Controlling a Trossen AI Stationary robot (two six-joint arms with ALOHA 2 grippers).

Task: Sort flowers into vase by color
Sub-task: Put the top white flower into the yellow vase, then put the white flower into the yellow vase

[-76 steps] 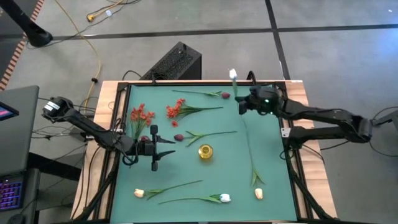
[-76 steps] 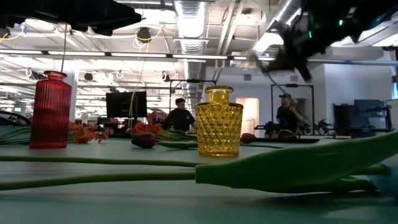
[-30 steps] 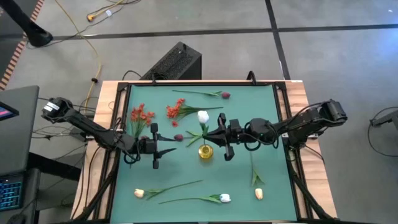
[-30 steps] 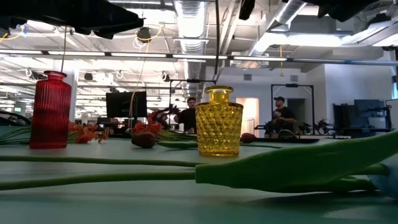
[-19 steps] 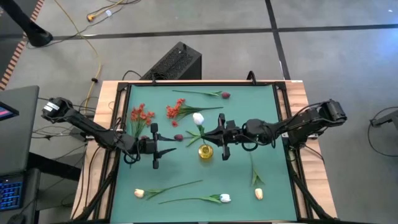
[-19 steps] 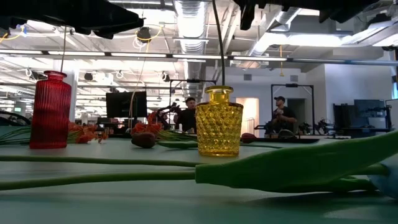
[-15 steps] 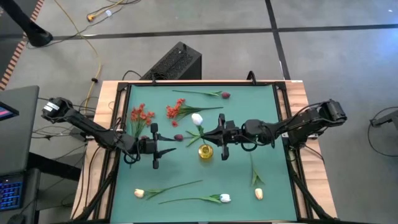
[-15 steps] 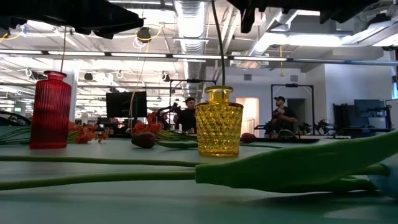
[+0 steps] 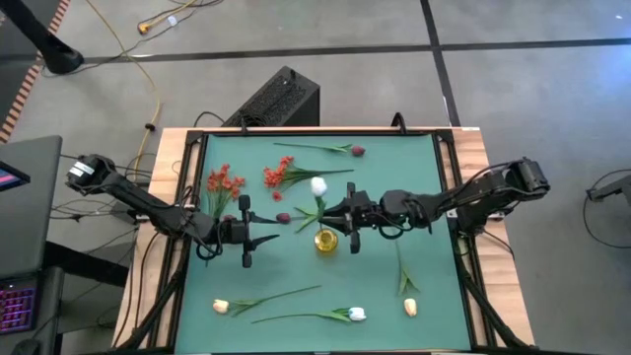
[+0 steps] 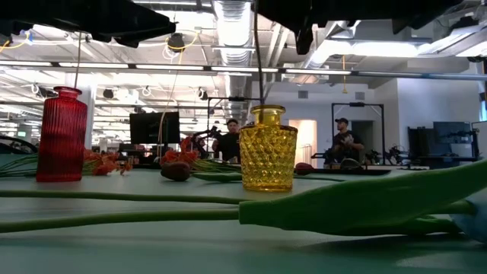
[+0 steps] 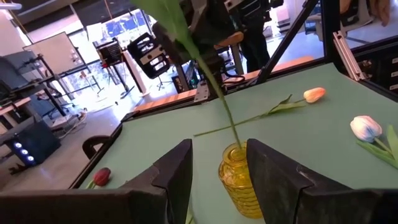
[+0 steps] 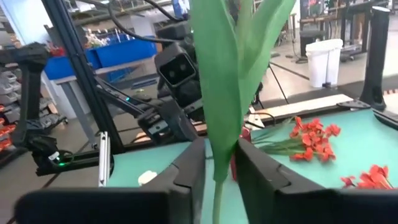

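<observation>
Right tool [image 9: 347, 218] sits just beside and above the yellow glass vase [image 9: 325, 241]. White tulip [image 9: 318, 185] stands between its fingers, stem end already down in the vase neck. Fingers flank the stem and leaf closely; cannot tell whether they grip or have let go. Left tool [image 9: 258, 233] waits apart from the vase, fingers spread, empty. Judgement: stem is light, thin, bendy, likely slippery plastic; best held low on the stem, never by the bloom.

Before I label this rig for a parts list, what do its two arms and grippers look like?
Both arms are dark, slim and jointed. The left gripper and right gripper each end in two dark flat-faced fingers.
</observation>
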